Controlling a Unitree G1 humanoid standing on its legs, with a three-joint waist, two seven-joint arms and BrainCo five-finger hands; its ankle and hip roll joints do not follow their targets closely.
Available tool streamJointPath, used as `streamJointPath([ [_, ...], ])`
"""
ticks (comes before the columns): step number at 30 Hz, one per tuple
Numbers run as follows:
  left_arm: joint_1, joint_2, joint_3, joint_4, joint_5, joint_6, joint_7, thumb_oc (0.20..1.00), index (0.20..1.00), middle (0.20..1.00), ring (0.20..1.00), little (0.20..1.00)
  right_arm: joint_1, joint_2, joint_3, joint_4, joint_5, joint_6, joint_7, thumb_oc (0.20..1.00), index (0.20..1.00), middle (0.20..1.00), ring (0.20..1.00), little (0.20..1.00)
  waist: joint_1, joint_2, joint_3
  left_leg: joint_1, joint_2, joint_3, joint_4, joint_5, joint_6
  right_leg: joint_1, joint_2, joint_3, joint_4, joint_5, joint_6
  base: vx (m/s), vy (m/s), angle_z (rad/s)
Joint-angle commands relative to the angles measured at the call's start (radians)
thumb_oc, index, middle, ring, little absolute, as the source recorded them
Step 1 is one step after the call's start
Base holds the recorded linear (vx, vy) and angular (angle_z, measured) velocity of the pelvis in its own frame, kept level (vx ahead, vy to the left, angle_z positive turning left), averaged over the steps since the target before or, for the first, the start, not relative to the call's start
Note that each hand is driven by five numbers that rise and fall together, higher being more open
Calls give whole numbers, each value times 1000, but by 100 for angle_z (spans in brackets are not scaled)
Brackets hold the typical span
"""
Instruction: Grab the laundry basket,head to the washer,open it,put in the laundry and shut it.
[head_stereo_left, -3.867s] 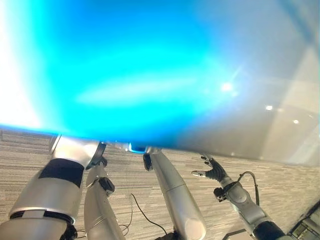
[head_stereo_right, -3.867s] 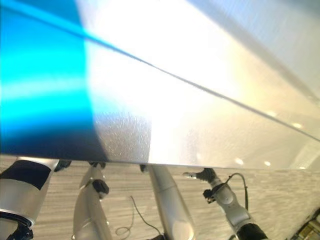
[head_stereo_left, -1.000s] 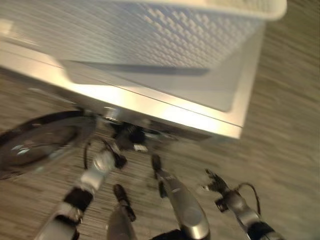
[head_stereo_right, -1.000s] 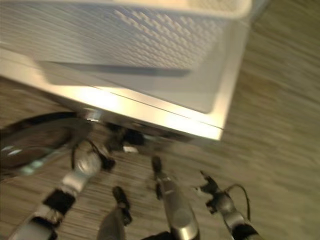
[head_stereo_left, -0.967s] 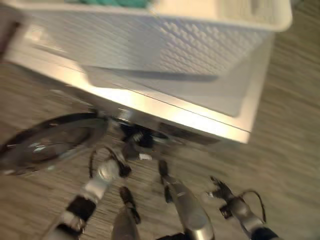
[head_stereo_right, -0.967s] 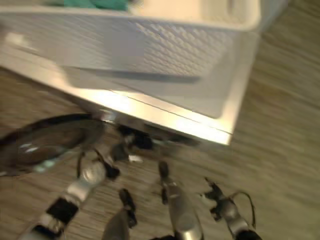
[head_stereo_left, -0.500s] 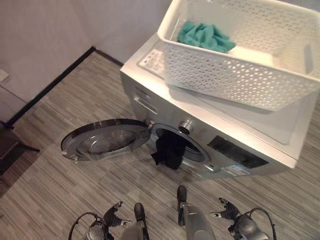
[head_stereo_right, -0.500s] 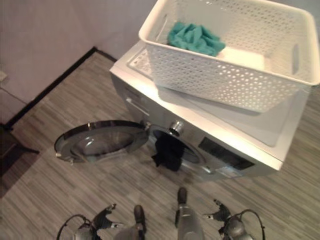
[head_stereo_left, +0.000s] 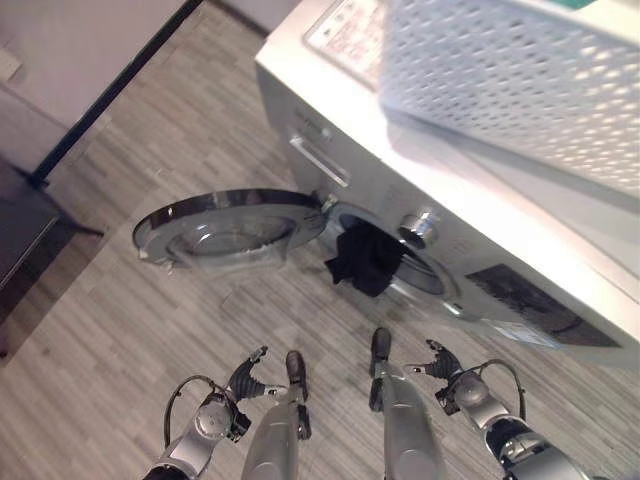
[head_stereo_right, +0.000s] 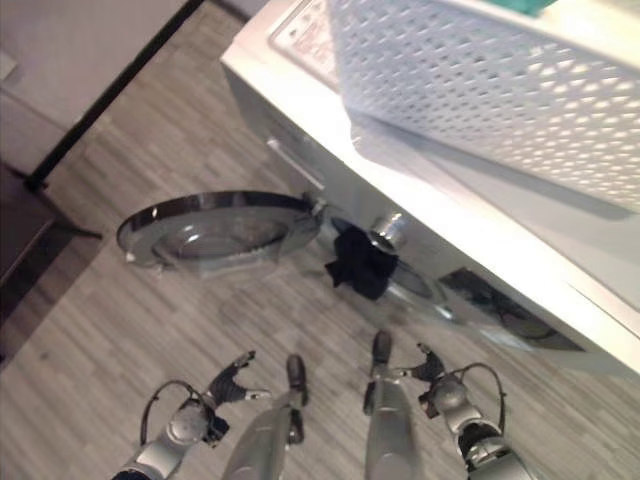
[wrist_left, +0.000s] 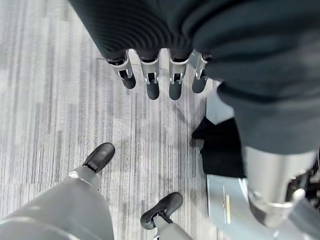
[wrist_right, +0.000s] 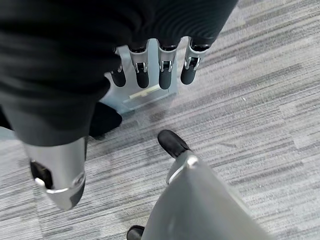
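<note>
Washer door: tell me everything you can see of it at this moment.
The washer door is a round porthole with a shiny chrome-like rim and a clear glass centre. It stands swung fully open to the washer's left, hinged beside the drum opening, hanging above the striped floor. A dark garment hangs out over the lip of the opening next to the hinge. Neither the left hand nor the right hand touches the door; both hang low with relaxed fingers.
</note>
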Motion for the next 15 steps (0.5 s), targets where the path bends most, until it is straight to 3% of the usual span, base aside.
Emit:
streamJointPath([
  [1,68,42,9,-90,-54,-36,-4,1000,1000,1000,1000,1000,-2,-3,2,45,35,11,-46,1000,1000,1000,1000,1000,19,-41,-41,-63,-22,-19,154,-133,-5,79,-67,89,-156,59,97,23,38,17],
  [5,88,68,-14,-182,-105,-41,-29,1000,1000,1000,1000,1000,-91,-6,-25,122,56,21,-83,1000,1000,1000,1000,1000,60,9,-12,-124,-43,-43,155,-111,-7,35,-96,70,-139,57,99,-56,38,25],
  [15,55,92,-44,-287,-184,-50,-20,1000,1000,1000,1000,1000,-268,-40,-34,221,53,55,-137,1000,1000,1000,1000,1000,124,67,37,-257,-73,-56,212,-112,-4,-66,-130,58,-100,56,104,-42,47,20],
])
